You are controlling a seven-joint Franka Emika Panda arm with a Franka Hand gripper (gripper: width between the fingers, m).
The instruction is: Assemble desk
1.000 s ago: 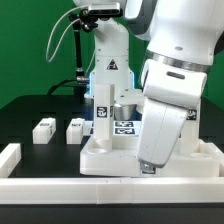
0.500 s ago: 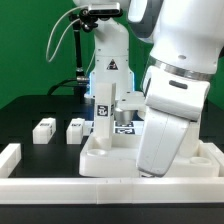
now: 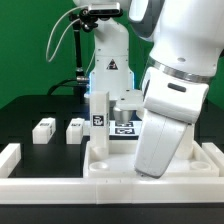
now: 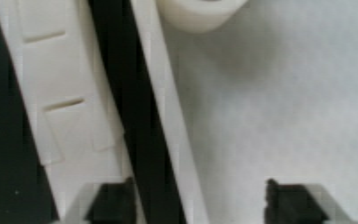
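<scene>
Wrist view: gripper (image 4: 202,200) is partly open. Two dark fingertips (image 4: 110,200) sit apart, both over white plastic. One fingertip sits over a white slotted strip, the other over flat surface. Can't tell whether either pad touches anything.

- The flat white surface under and ahead of the gripper is the tabletop tray (image 4: 247,110). It runs wider than the finger gap, so it isn't pinched between the pads.
- A rounded white form (image 4: 202,12) sits on the tray straight ahead of the fingers. It is cropped and blurred, so can't tell what it is.
- Between the fingertips there's a dark gap, then a white slotted strip (image 4: 60,110) running parallel under the left one. Can't tell which part it is.

Exterior view: the arm (image 3: 170,100) leans down over the tray (image 3: 105,160), and its last link hides the gripper.

- The tray lies flat on the black table (image 3: 30,110), inside the low white rail (image 3: 10,155).
- One tagged leg (image 3: 99,112) stands upright at the tray's far corner, to the exterior view's left of the arm.
- A second upright leg (image 3: 125,103) stands closer to the arm.
- The marker board (image 3: 126,128) lies flat just behind the tray, beside the arm.
- Two loose legs (image 3: 43,129) (image 3: 76,129) lie on the table, well clear of the gripper on the exterior view's left.
</scene>
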